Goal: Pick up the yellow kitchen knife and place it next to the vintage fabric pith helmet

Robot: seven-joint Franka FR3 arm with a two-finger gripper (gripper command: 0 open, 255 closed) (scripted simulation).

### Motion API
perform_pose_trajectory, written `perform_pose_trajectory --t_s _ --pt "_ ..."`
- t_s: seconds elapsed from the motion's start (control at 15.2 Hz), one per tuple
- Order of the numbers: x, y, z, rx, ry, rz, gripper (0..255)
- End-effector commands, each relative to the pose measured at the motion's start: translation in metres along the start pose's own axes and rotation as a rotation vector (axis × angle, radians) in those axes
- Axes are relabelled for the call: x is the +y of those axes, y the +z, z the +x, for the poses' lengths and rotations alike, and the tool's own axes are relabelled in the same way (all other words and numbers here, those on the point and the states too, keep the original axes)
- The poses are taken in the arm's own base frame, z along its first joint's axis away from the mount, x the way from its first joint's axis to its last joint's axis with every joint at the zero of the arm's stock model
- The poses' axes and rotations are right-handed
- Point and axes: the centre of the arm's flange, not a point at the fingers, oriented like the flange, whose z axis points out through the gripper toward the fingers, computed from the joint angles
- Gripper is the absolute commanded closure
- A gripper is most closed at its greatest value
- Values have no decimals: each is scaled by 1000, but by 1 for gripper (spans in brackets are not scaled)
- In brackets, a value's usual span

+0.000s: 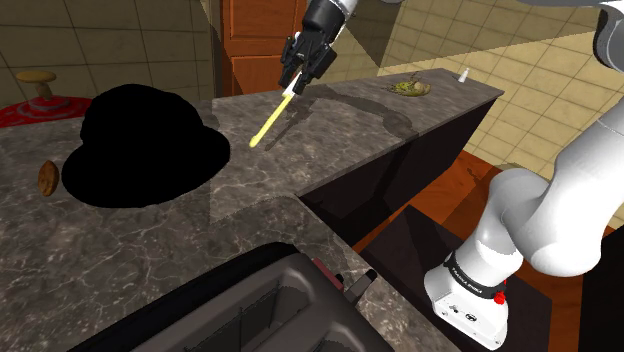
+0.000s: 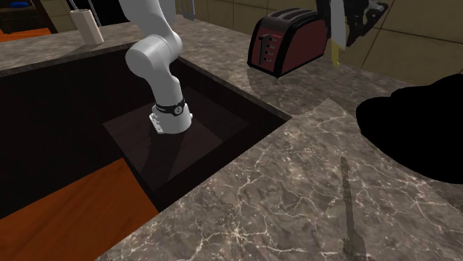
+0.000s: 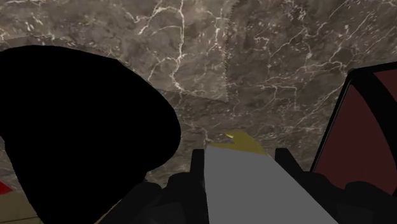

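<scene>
The all-black two-finger gripper (image 1: 293, 80) is clamped on the blade of the slim yellow kitchen knife (image 1: 270, 122), which is lifted above the dark marble countertop (image 1: 250, 200). The knife hangs at 3 o'clock from the black round-brimmed helmet (image 1: 140, 145). The picking looks done; placing it beside the helmet is left.

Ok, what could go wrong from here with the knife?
The hand grips the yellow knife at one end, so the long handle could swing or slip. Its handle end points down at the counter and may strike first when lowered. The black helmet sits close and could get nudged.
</scene>
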Motion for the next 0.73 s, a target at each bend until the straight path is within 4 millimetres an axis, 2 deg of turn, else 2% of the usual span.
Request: perform_pose_trajectory --t_s 0.0,0.26,0.66 --pt "-11 16 24 0 1 -1 255" --pt "-26 42 66 0 1 -1 255" --pt "-22 69 50 0 1 -1 255"
